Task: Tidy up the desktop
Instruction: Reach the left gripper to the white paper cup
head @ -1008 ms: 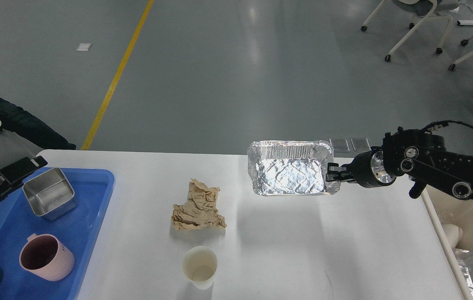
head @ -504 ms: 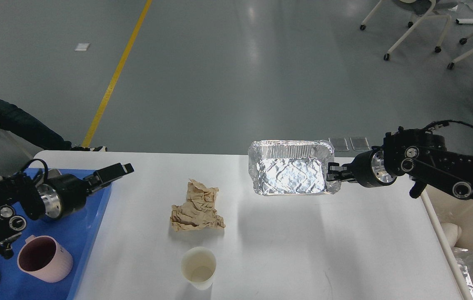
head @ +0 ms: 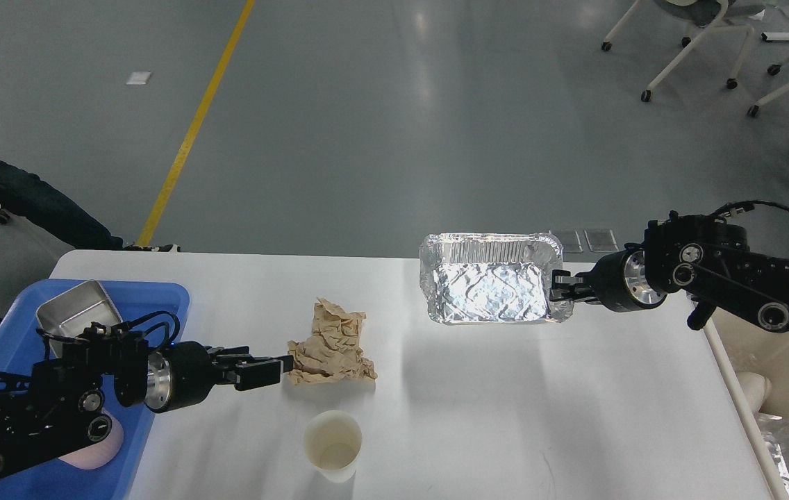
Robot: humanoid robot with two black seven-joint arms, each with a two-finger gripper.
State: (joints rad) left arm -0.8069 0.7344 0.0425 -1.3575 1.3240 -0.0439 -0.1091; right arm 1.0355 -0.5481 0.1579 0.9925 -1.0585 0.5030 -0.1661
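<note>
While the right gripper (head: 560, 294) pinches the right rim of the foil tray (head: 488, 288) and holds it lifted above the far right part of the desktop (head: 505, 410), the left gripper (head: 282, 365) reaches across well above the surface, its tip at the left edge of the crumpled brown paper (head: 332, 344). Seen from the side and dark, its fingers cannot be told apart, so I cannot tell whether they are spread or closed on the paper.

Just in front of the paper stands a white paper cup (head: 333, 444), upright and apart from it. On the left edge of the desktop sits the blue tray (head: 165, 305), with a square metal tin (head: 75, 316) at its far end and a pink mug (head: 99, 451) mostly hidden behind the left arm.

Judging by this, the tidying is partway: dishes are gathered in the blue tray, the foil tray is in hand but not yet put away, and the paper and cup remain loose on the desktop.
</note>
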